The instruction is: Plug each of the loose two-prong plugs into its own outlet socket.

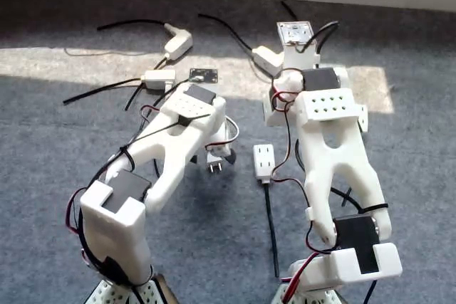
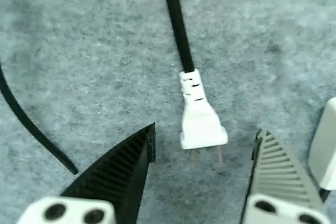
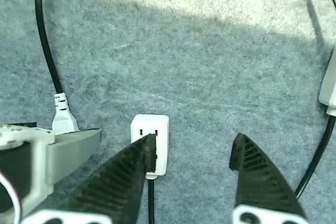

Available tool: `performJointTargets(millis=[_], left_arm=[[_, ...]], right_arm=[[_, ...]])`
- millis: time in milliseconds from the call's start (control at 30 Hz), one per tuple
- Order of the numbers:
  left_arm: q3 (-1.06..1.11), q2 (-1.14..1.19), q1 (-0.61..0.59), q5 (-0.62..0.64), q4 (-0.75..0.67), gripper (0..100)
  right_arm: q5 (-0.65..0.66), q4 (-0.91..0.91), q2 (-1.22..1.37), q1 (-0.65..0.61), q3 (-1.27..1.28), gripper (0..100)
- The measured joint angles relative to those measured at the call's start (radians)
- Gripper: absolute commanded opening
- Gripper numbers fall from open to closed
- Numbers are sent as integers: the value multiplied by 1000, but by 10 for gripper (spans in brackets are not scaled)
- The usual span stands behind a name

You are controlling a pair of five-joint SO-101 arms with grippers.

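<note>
A white two-prong plug [image 2: 201, 121] on a black cord lies flat on the grey carpet, prongs toward the camera. My left gripper [image 2: 205, 136] is open around it, one finger on each side, touching nothing. In the high view this plug [image 1: 214, 163] sits under the left arm's tip. Just to its right lies a white outlet socket [image 1: 263, 159] with its two slots showing [image 3: 150, 136]. My right gripper [image 3: 193, 142] hangs open above the socket, and one dark finger [image 3: 137, 157] covers the socket's edge. Between its jaws there is nothing.
At the back left lie a white plug [image 1: 178, 43] and a white socket block [image 1: 158, 78] on black cords. Another white plug [image 1: 266, 60] lies near the right arm's wrist, also seen as a white body [image 3: 328, 87]. The socket's cord [image 1: 271, 226] runs toward the front.
</note>
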Motion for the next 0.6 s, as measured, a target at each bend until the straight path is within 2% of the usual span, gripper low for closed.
performJointTargets(millis=[267, 433, 600], left_arm=[[20, 0, -133, -2, -2, 301], [-18, 86, -204, 0, 2, 301], [-129, 140, -213, 0, 98, 301]], right_arm=[[0, 0, 0, 0, 0, 231], [0, 0, 0, 0, 0, 231], [0, 0, 0, 0, 0, 231]])
